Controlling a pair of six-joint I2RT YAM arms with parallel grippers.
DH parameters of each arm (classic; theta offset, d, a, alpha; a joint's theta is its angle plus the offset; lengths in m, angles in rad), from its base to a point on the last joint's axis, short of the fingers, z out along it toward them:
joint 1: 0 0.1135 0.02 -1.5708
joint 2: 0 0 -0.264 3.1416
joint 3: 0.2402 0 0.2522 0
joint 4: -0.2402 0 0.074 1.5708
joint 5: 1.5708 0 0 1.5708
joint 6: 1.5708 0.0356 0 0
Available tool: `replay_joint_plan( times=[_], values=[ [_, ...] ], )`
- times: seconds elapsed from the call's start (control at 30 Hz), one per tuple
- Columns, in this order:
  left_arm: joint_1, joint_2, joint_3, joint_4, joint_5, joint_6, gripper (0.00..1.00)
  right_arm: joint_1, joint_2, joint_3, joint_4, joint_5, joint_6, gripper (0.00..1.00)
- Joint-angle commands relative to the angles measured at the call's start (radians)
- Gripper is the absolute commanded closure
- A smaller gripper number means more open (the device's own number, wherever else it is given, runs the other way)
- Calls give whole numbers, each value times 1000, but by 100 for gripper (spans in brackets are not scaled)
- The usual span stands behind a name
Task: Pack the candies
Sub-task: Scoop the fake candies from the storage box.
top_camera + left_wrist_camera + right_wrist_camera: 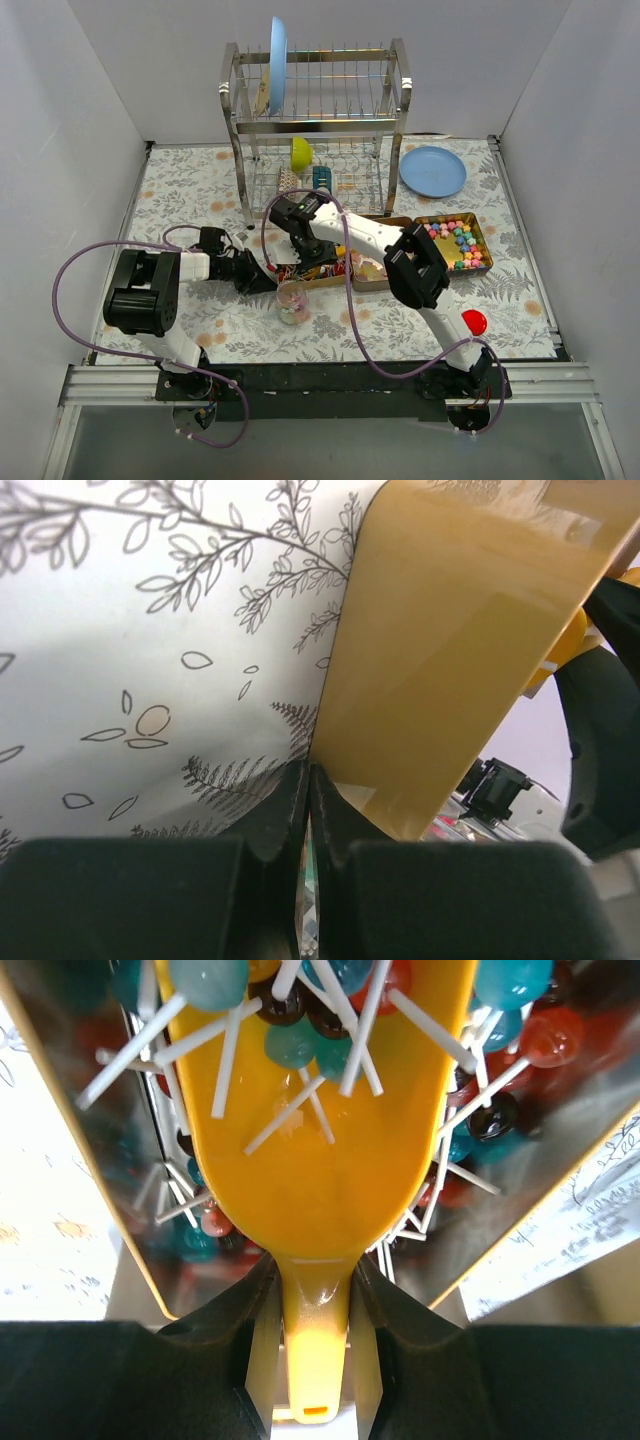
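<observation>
- The left arm point(150, 290) is folding back over its base at the near left, with its forearm stretching low to the right.
- The left gripper point(305, 805) is pointing right and slightly downward, its jaws pressing almost together.
- The right arm point(420, 270) is rising from the near right, bending at the elbow and reaching far-left.
- The right gripper point(312, 1280) is tipping down, clamping the handle of a yellow scoop point(320, 1170).

Robot lab cell dressed as a kitchen, plain white panel walls point(60, 150) on three sides, leaf-print cloth point(190, 190), metal dish rack point(340, 85) holding a blue plate point(277, 65), robot arms point(150, 295) based at an aluminium rail point(110, 385).
</observation>
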Motion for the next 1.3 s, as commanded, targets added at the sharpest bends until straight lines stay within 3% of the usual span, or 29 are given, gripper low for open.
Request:
replay_joint_plan(
  times=[0.0, 0.03, 0.23, 0.4, 0.73, 1.03, 1.27],
  values=[
    [3, -21, 48, -53, -39, 66, 98, -43, -61, -56, 118, -185, 30, 99],
    [9, -24, 56, -67, -40, 76, 83, -52, -76, -64, 131, -241, 41, 99],
    [57, -53, 105, -173, -29, 146, 53, -88, -140, -151, 191, -278, 24, 99],
    [91, -67, 152, -300, -25, 211, 48, -115, -206, -236, 250, -312, -2, 99],
    [153, -73, 234, -400, -20, 311, 45, -164, -323, -352, 338, -386, -2, 99],
    [192, -67, 292, -476, 95, 448, 41, -215, -422, -498, 460, -439, 28, 99],
    [207, -93, 288, -492, 116, 518, 28, -250, -568, -589, 539, -531, 35, 99]
  ],
)
